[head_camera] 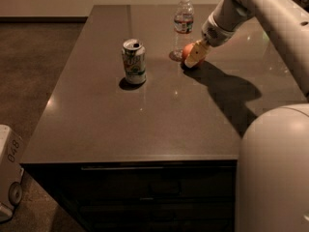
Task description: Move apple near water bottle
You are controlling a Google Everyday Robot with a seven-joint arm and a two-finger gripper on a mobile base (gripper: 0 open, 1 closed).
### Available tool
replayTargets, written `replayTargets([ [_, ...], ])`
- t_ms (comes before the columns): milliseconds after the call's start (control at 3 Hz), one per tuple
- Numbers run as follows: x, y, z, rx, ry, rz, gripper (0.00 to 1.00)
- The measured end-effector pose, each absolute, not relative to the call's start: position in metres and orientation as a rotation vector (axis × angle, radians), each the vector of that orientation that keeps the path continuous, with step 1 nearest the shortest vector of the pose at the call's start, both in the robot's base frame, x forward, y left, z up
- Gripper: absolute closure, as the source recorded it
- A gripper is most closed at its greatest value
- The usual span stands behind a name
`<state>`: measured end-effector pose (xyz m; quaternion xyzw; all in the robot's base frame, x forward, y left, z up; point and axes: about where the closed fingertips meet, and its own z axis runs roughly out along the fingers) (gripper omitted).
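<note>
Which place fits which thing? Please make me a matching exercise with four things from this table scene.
Things:
1. apple
2. water bottle
3. can
4. gripper

Places:
a. stands alone, left of the others
b. farthest back, with a white cap on top
c. at the apple's right side, on the end of the arm
d. just in front of the bottle, red-orange

Pairs: 1-d, 2-b, 3-a, 4-c

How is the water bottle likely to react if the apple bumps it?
The water bottle is tall, narrow, clear plastic: probably light and apt to tip. The round apple beside its base would likely roll if pushed. The pincer is at the apple, close right of the bottle, so a small push might topple it.
</note>
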<state>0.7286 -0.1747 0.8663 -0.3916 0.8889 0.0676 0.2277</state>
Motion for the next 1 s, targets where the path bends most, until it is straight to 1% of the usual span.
replayTargets([
  [333,0.7308,-0.1732,0.8631,-1.080,2.450,0.191,0.13],
  [667,0.7315,-0.1715,0.8598,-1.084,2.453,0.194,0.00],
  [1000,0.7315,-0.1715,0.8598,-1.084,2.453,0.194,0.00],
])
